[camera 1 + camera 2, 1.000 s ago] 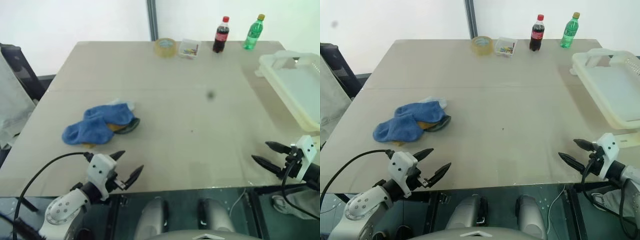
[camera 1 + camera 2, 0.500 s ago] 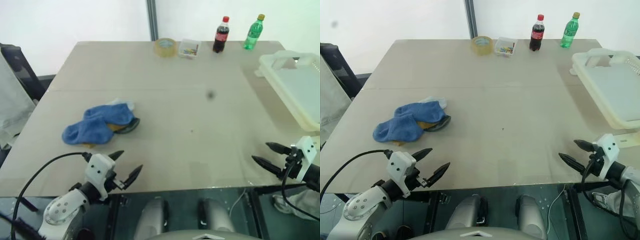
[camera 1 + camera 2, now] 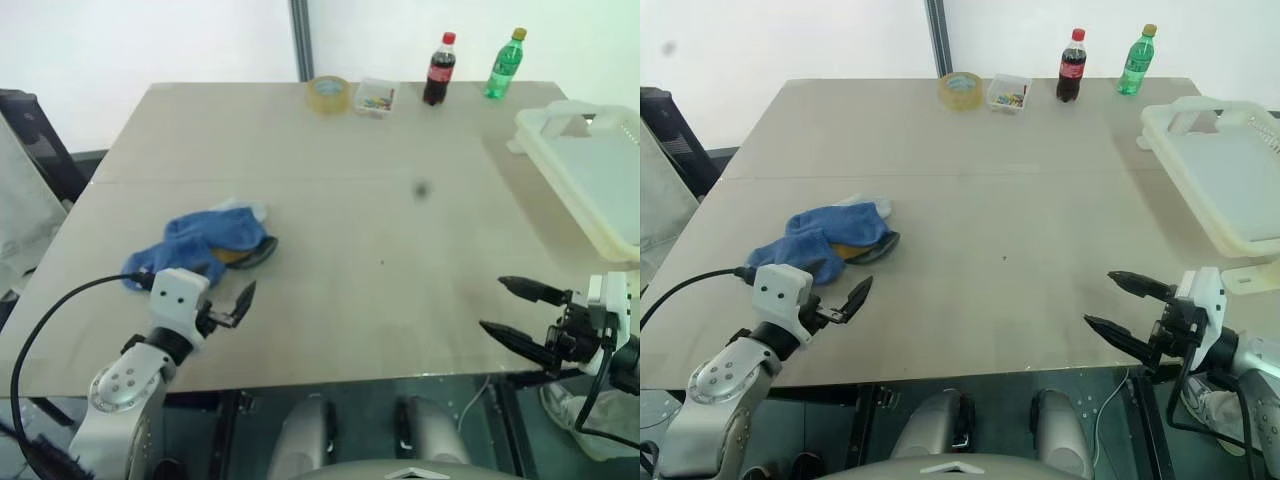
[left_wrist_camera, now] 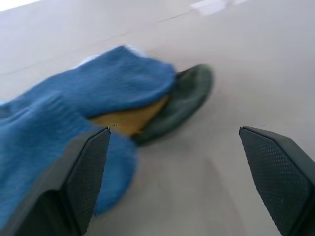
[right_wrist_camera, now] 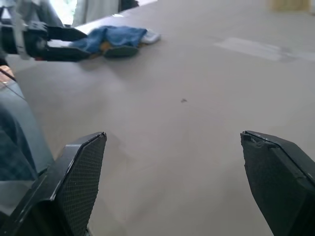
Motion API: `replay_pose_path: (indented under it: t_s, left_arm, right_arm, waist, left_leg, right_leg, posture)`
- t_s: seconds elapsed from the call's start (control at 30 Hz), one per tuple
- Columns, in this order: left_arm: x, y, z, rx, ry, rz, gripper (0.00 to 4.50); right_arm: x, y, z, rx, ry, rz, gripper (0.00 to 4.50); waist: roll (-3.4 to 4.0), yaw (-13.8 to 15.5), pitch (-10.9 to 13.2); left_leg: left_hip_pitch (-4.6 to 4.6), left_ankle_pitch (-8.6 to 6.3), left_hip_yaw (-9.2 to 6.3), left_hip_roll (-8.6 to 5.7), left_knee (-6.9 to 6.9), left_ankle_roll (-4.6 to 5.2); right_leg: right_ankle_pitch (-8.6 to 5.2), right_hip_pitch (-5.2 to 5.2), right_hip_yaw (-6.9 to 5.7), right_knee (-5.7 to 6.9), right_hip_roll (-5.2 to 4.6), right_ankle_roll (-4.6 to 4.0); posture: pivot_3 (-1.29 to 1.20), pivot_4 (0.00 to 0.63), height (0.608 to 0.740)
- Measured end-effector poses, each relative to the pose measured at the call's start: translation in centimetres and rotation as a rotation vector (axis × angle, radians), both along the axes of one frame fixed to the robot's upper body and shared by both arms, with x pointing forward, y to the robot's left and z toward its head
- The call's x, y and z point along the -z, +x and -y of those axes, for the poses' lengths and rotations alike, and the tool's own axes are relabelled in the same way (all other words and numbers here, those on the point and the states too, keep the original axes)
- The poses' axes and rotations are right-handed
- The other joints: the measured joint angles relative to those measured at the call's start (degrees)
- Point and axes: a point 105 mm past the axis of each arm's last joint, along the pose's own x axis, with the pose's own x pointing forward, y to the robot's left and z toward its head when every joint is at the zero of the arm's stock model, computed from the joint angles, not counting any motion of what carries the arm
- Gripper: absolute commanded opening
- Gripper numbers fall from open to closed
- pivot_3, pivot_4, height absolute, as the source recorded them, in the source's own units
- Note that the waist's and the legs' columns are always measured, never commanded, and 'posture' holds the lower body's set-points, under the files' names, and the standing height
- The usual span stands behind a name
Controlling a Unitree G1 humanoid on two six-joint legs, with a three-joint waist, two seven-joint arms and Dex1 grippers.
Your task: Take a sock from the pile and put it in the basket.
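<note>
The pile (image 3: 205, 245) of socks lies on the left half of the table: royal blue ones on top, with mustard yellow, dark grey and a pale one showing underneath. My left gripper (image 3: 222, 296) hovers just on the near side of the pile, open and empty. In the left wrist view the blue socks (image 4: 98, 93) lie mostly to the left, at and beyond the left finger. The off-white basket (image 3: 1185, 185) stands at the far right edge. My right gripper (image 3: 492, 303) is open and empty over the near right of the table, well short of the basket.
Along the table's far edge stand a tape roll (image 3: 329, 93), a small clear box (image 3: 376, 97), a cola bottle (image 3: 436, 70) and a green bottle (image 3: 502, 65). A dark chair (image 3: 40, 140) sits off the table's left side. The right wrist view also shows my left gripper (image 5: 49, 42) beside the pile.
My left gripper has moved forward and up to the near side of the pile. My right gripper has risen and shifted left over the table. Both stayed open.
</note>
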Motion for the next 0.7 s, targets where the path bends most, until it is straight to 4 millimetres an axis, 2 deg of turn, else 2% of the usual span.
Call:
replay_pose_path:
  t_s: [0.2, 0.4, 0.43, 0.47, 0.5, 0.57, 0.7]
  left_arm:
    - [1.0, -0.1, -1.5, -0.048, 0.108, -0.028, 4.5]
    - [1.4, 0.1, -2.1, -0.068, 0.139, -0.026, 4.5]
    - [1.3, 0.3, -2.1, -0.068, 0.151, -0.017, 3.99]
    - [1.3, 0.3, -2.1, -0.068, 0.152, -0.017, 3.99]
    - [1.2, 0.4, -2.0, -0.068, 0.155, -0.011, 3.42]
    - [1.2, 0.7, -2.2, -0.075, 0.16, -0.007, 2.89]
    - [1.0, 1.0, -2.2, -0.076, 0.174, 0.007, 0.98]
  right_arm:
    - [-0.4, 0.3, -0.2, -0.011, -0.01, 0.036, 4.46]
    - [0.2, 0.4, 0.4, 0.015, -0.034, 0.042, 4.46]
    - [0.2, 0.4, 0.5, 0.019, -0.035, 0.045, 4.5]
    - [0.2, 0.4, 0.5, 0.019, -0.036, 0.045, 4.5]
    - [0.2, 0.4, 0.5, 0.019, -0.038, 0.049, 4.5]
    - [0.2, 0.4, 0.5, 0.02, -0.042, 0.058, 4.5]
    - [0.5, 0.5, 0.7, 0.033, -0.046, 0.064, 4.5]
  waist:
    - [-0.04, 0.2, 0.0]
    - [-0.04, 0.1, 0.0]
    - [-0.04, 0.1, 0.0]
    - [-0.04, 0.1, 0.0]
    - [-0.04, 0.1, 0.0]
    - [-0.05, 0.1, 0.0]
    - [-0.05, 0.1, 0.0]
  left_leg:
    - [-0.02, 0.0, -0.02, 0.0, 0.0, -0.01]
    - [-0.01, 0.0, -0.01, 0.01, 0.0, -0.01]
    - [-0.01, 0.0, -0.01, 0.01, 0.0, -0.01]
    - [-0.01, 0.0, -0.01, 0.01, 0.0, 0.0]
    - [-0.01, 0.0, -0.01, 0.01, 0.0, -0.01]
    - [-0.01, 0.0, -0.01, 0.01, 0.0, -0.01]
    - [-0.02, 0.0, 0.01, 0.01, 0.0, 0.0]
  right_leg:
    - [0.03, -0.02, -0.02, 0.0, -0.04, -0.06]
    - [0.04, -0.01, -0.02, 0.0, -0.04, -0.08]
    - [0.05, -0.02, -0.02, 0.0, -0.04, -0.08]
    - [0.05, -0.02, -0.02, 0.0, -0.04, -0.08]
    - [0.05, -0.02, -0.02, 0.0, -0.04, -0.08]
    - [0.05, -0.01, -0.02, 0.0, -0.04, -0.08]
    - [0.05, -0.01, -0.02, 0.0, -0.05, -0.09]
  posture:
    - [0.0, 0.15, 0.74]
    - [0.0, 0.15, 0.74]
    - [0.0, 0.15, 0.74]
    - [0.0, 0.15, 0.74]
    - [0.0, 0.15, 0.74]
    - [0.0, 0.15, 0.74]
    - [0.0, 0.15, 0.74]
